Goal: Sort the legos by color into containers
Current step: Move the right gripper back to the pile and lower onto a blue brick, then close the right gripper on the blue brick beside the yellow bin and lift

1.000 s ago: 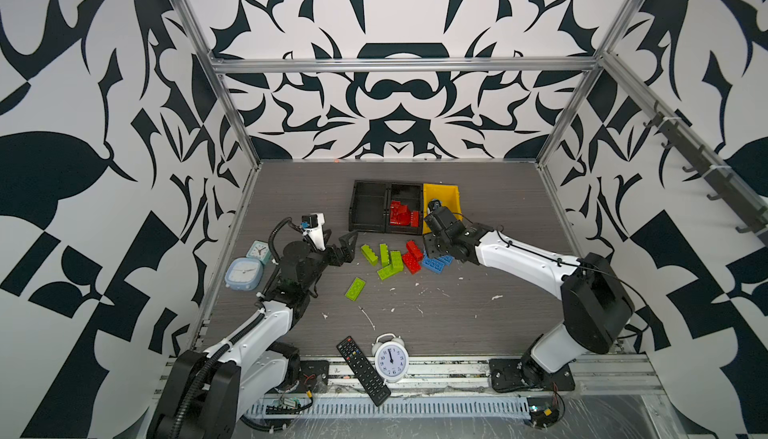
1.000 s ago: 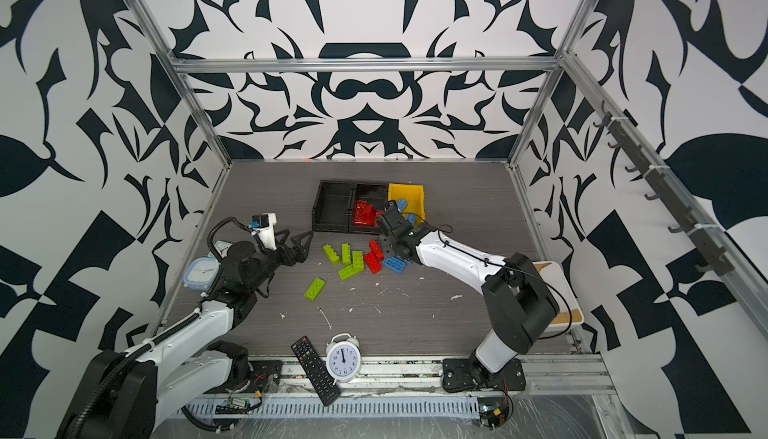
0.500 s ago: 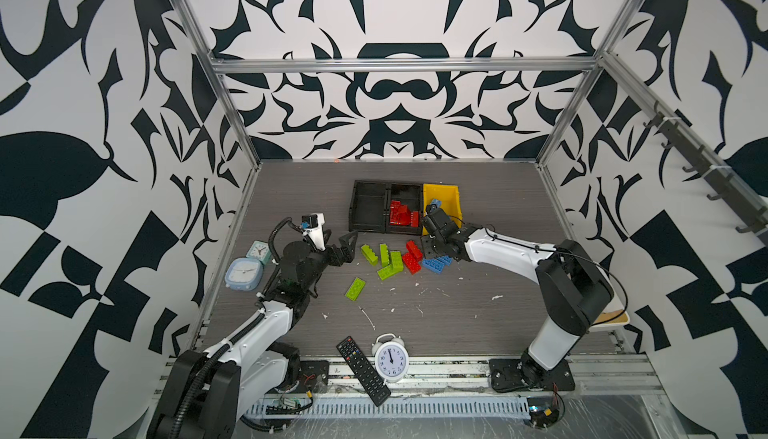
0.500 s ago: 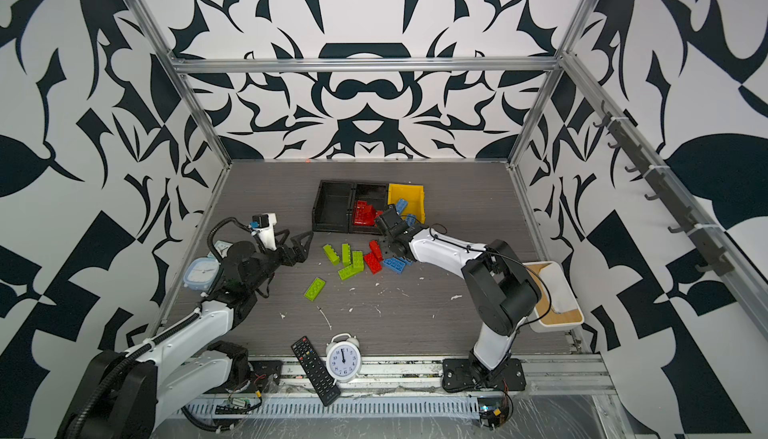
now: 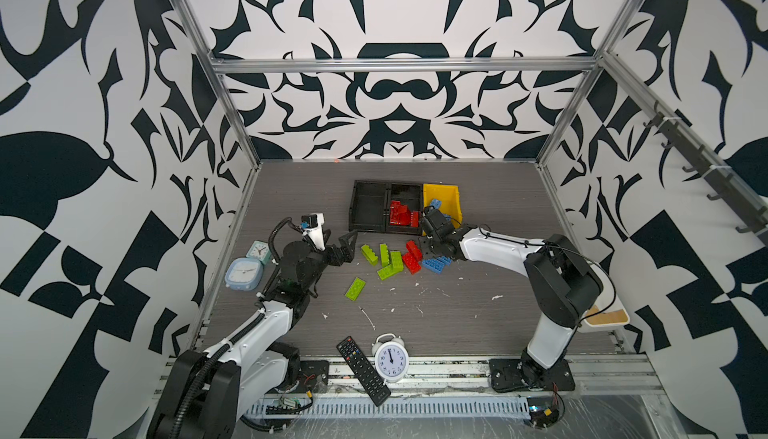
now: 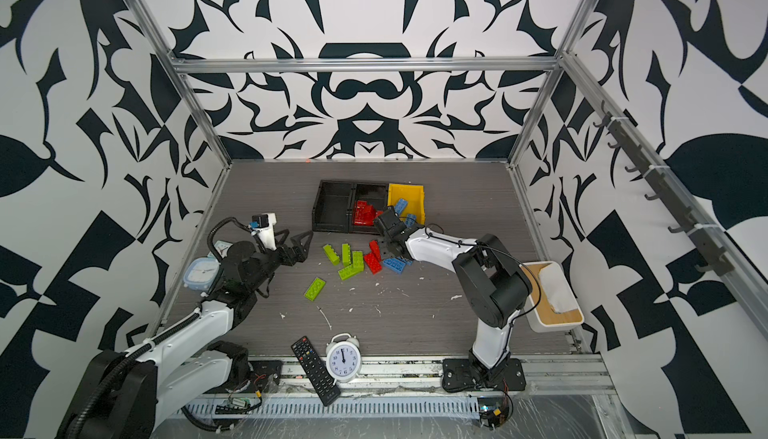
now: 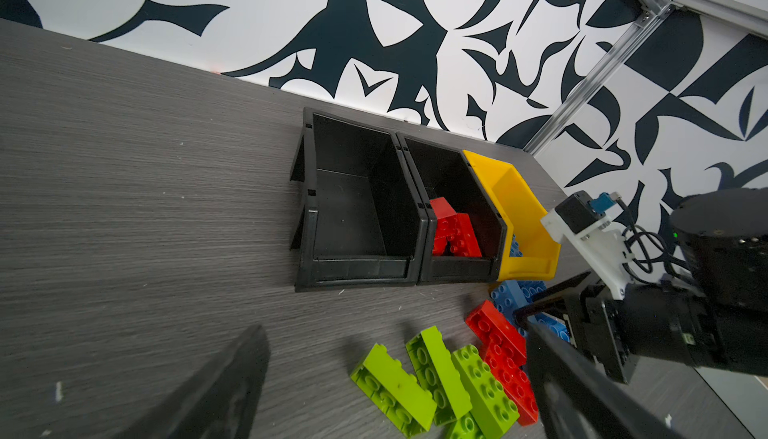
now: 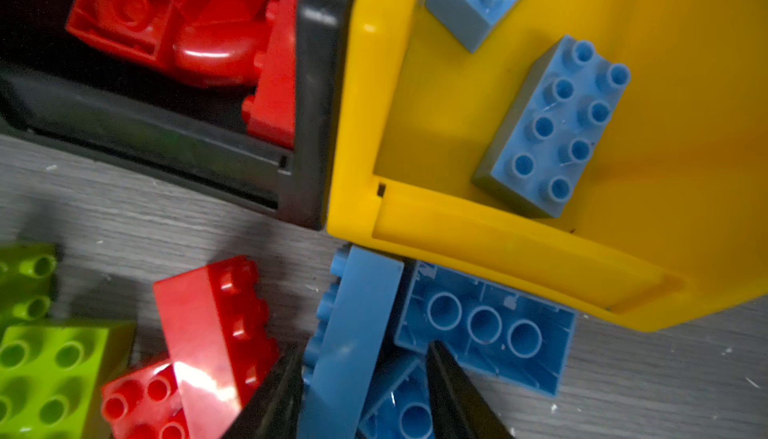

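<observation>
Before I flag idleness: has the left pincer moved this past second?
No. Left pincer keeps its spot off the near corner of the empty black bin.

Right wrist cam: right gripper [image 8: 359,353] fingers [image 8: 453,395] run off the frame edge, soft focus. Lime bricks [image 8: 37,358] are clipped at the edge. Red bricks [image 8: 187,21] in the black bin [image 8: 316,83] are blurred and clipped. Yellow bin [image 8: 357,125] is only partly in frame.

Left wrist cam: left gripper [image 7: 392,324] fingers [image 7: 216,387] are blurred and cut off. Blue bricks [image 7: 511,295] sit half hidden behind the right gripper.

In a top view the white tub [image 5: 604,324] is mostly behind the right arm [image 5: 557,283].
</observation>
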